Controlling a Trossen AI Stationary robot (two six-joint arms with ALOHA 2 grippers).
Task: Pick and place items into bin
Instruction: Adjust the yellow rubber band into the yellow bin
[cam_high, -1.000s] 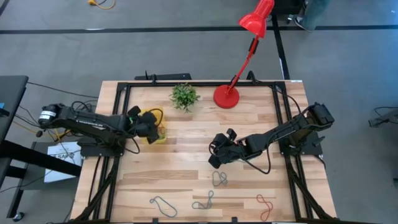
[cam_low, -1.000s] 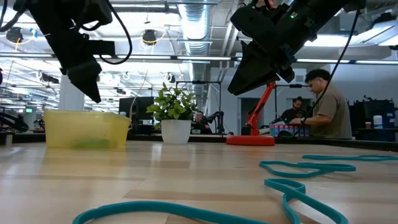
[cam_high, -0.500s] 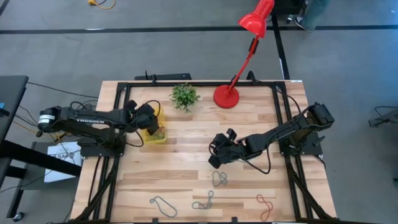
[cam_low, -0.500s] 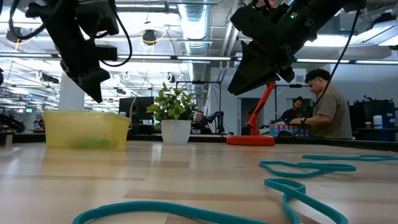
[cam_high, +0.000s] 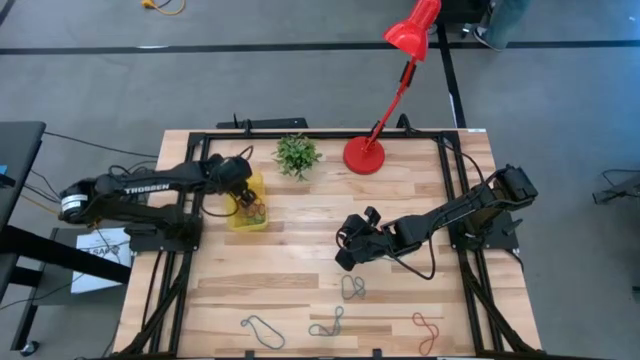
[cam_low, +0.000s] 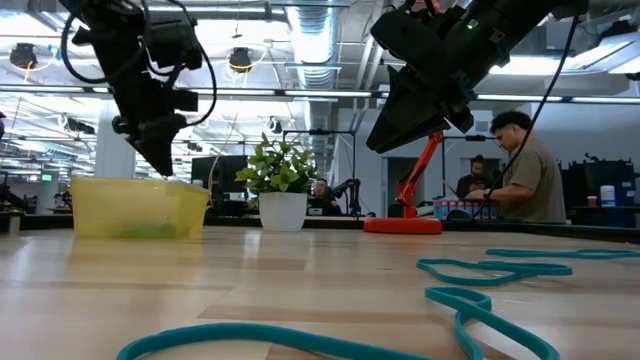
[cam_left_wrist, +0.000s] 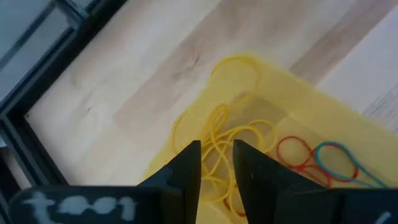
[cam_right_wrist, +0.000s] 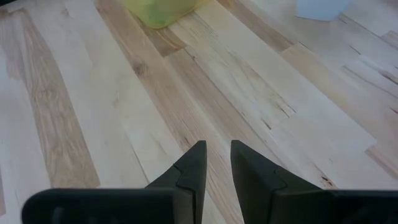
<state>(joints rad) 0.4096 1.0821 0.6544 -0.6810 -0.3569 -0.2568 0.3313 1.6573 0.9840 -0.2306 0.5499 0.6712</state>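
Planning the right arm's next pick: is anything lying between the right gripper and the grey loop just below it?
No. In the high view, only bare wood separates the right gripper from the grey loop.

Left gripper raised, fingers slightly parted, empty; right gripper likewise, mid-table

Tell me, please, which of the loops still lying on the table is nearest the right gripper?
The grey loop, lying just in front of the right gripper. The other three, including the red loop, lie farther off along the table's front edge.
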